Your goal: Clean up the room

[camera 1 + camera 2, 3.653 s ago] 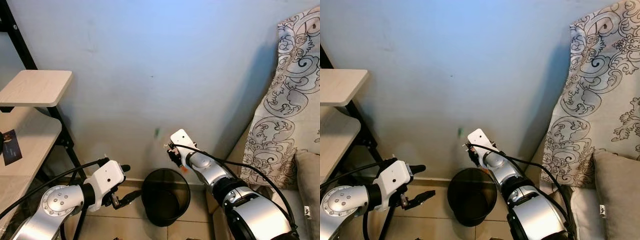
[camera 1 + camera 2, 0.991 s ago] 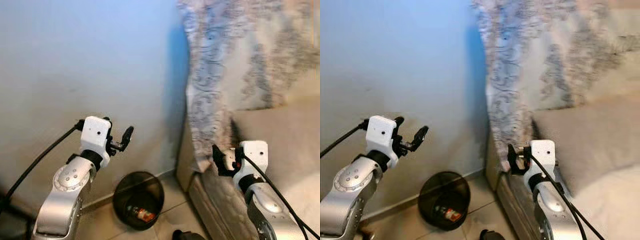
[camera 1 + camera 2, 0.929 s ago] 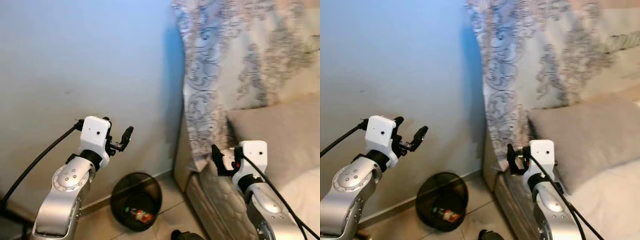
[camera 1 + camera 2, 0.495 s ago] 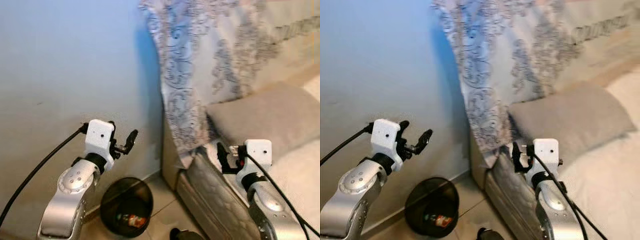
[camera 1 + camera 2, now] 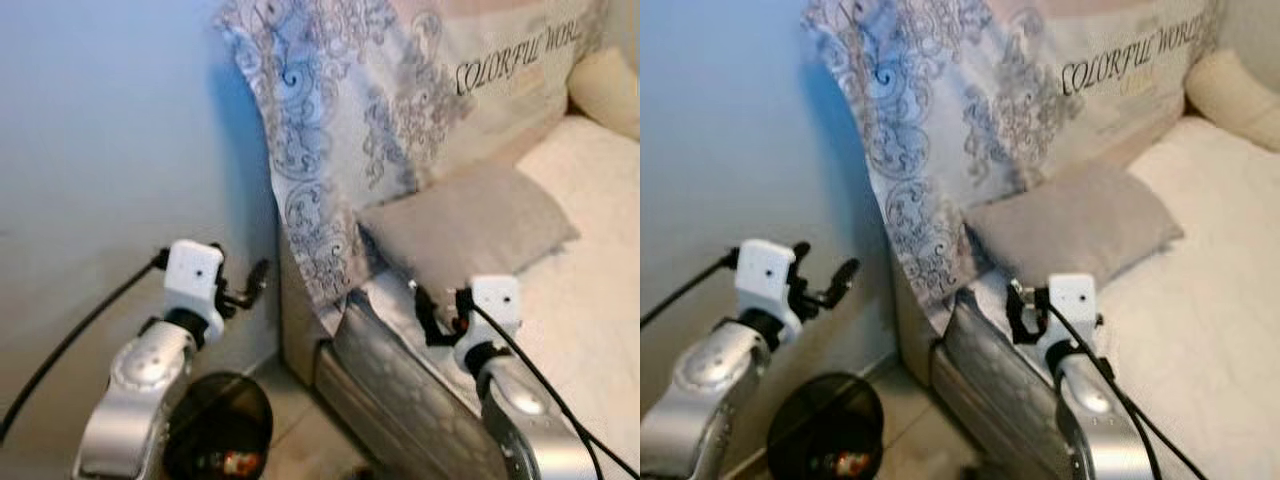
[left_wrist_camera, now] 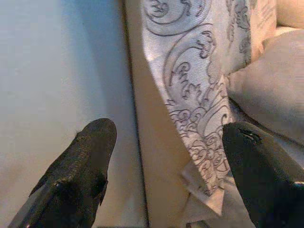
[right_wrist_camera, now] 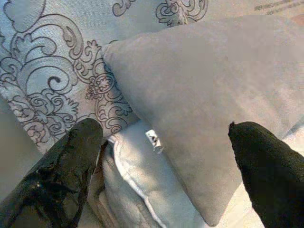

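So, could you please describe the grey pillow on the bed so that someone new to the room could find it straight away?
Start at the bed with the cream quilted mattress that stands against the pale blue wall. At its head end, below the patterned grey-and-white scrollwork cloth, lies the plain grey rectangular pillow. It alone is flat, unpatterned grey; the cloth behind it carries printed lettering.

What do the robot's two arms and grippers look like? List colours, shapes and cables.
Both arms are rounded silver metal segments ending in a boxy white wrist block. The left gripper and the right gripper each have two long black fingers, blunt and matte in the wrist views. A black cable loops along the left arm; another black cable runs down the right forearm.
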Robot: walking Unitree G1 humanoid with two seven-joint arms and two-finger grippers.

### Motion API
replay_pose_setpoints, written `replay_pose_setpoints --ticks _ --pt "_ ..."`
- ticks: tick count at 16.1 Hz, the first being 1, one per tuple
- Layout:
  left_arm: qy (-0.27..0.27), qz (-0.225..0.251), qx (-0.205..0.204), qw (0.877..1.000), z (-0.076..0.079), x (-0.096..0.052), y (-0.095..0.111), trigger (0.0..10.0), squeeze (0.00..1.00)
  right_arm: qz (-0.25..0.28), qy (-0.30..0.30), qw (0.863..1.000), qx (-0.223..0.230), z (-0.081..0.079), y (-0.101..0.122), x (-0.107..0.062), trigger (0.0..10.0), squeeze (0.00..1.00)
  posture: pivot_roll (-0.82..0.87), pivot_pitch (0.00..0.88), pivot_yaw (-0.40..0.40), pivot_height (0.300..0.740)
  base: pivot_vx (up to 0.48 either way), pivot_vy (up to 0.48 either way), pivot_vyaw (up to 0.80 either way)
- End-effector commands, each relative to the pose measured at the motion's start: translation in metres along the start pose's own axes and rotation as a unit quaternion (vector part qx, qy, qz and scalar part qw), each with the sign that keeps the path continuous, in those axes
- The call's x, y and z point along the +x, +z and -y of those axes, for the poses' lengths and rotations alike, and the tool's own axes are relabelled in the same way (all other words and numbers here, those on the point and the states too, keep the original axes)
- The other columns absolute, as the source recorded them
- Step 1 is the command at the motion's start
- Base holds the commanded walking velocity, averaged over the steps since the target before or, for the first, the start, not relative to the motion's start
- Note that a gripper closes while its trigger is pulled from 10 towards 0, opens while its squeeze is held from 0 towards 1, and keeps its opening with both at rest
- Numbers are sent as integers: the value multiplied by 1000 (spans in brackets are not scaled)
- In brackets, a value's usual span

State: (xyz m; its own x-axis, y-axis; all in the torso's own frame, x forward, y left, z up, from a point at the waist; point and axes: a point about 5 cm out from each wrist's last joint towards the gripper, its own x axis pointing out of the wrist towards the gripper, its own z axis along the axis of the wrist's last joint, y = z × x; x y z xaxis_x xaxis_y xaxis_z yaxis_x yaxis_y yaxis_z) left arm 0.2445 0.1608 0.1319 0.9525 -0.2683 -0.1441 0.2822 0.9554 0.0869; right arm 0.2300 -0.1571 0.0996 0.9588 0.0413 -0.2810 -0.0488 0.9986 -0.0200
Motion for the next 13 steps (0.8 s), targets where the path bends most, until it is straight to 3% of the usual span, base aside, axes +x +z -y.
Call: replay_pose_setpoints --ticks 1,10,13 --pt "-12 6 5 1000 5 3 4 10000 0 -16 -15 1000 -6 8 -4 0 10000 0 -30 0 4 740 0 0 -763" --pt "-37 10 22 999 10 10 5 10000 0 -27 -31 999 1 11 -5 0 10000 0 -58 0 23 740 0 0 -765" --pt "-37 12 14 999 13 12 6 10000 0 -19 -20 1000 -5 9 0 3 10000 0 -58 0 15 740 0 -457 -765"
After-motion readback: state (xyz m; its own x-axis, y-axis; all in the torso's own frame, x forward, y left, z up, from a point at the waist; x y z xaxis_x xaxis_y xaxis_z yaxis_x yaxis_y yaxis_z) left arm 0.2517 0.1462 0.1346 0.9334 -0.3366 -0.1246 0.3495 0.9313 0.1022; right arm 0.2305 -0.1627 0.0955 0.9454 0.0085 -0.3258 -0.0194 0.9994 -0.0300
